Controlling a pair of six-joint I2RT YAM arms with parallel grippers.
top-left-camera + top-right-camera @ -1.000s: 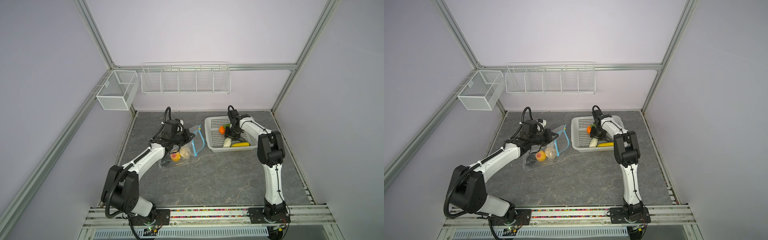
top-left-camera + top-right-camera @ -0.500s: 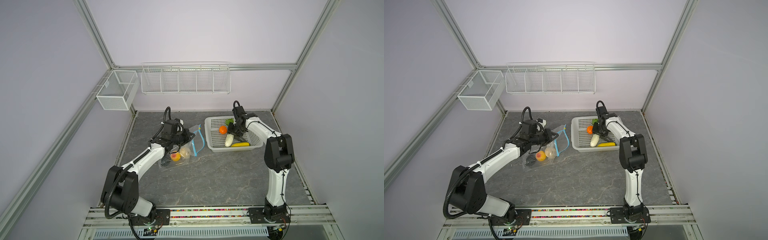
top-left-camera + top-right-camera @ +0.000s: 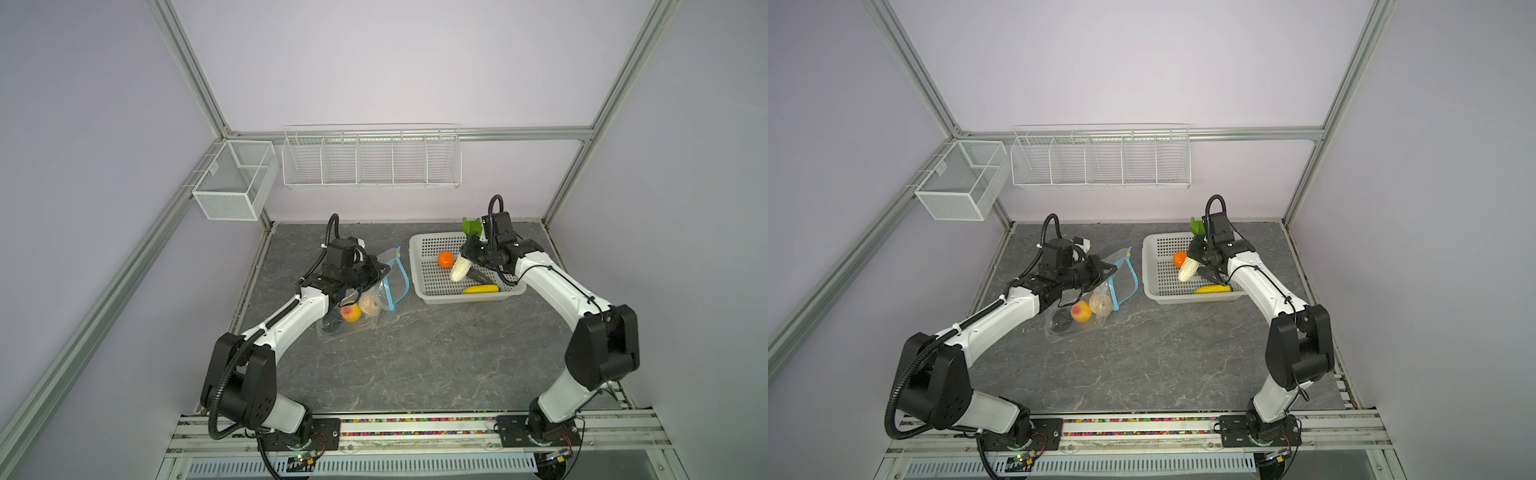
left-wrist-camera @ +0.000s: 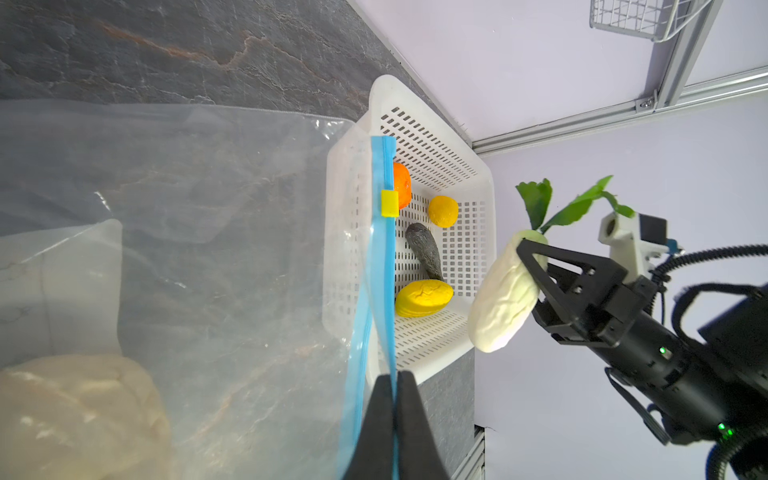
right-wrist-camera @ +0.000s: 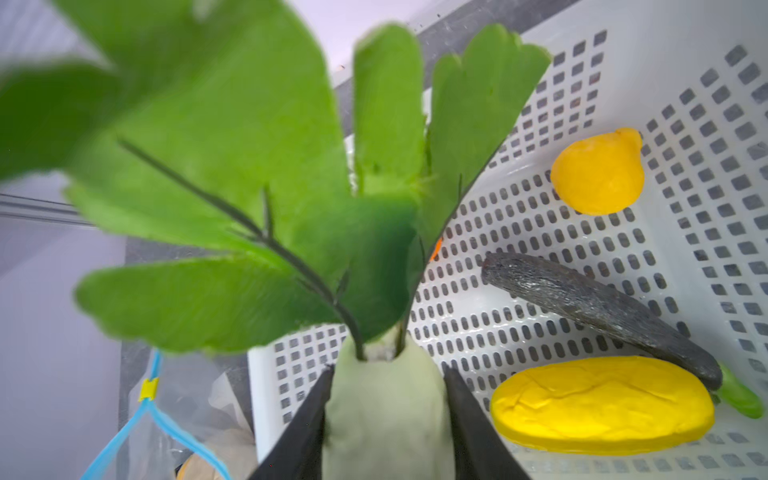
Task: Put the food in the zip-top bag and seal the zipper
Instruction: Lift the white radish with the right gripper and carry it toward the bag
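Observation:
The clear zip-top bag (image 3: 376,286) lies left of the white basket (image 3: 414,270). A peach (image 3: 350,312), a beige lumpy ball (image 3: 370,304) and a dark piece (image 3: 332,326) lie inside the bag. My left gripper (image 4: 394,378) is shut on the bag's blue zipper (image 4: 384,249) and holds that edge up; the yellow slider (image 4: 390,203) sits further along. My right gripper (image 5: 388,368) is shut on a white radish (image 3: 459,268) with green leaves (image 3: 471,226), held above the basket. An orange (image 3: 446,259), a lemon (image 5: 598,172), a yellow oblong piece (image 3: 481,289) and a dark piece (image 5: 598,307) lie in the basket.
A long wire rack (image 3: 372,158) hangs on the back wall and a mesh box (image 3: 235,183) on the left frame. Grey stone tabletop (image 3: 415,353) stretches in front of the bag and the basket.
My right gripper has risen out of the basket with the radish and shifted right, the arm's elbow swinging outward. The left gripper and the bag have stayed put.

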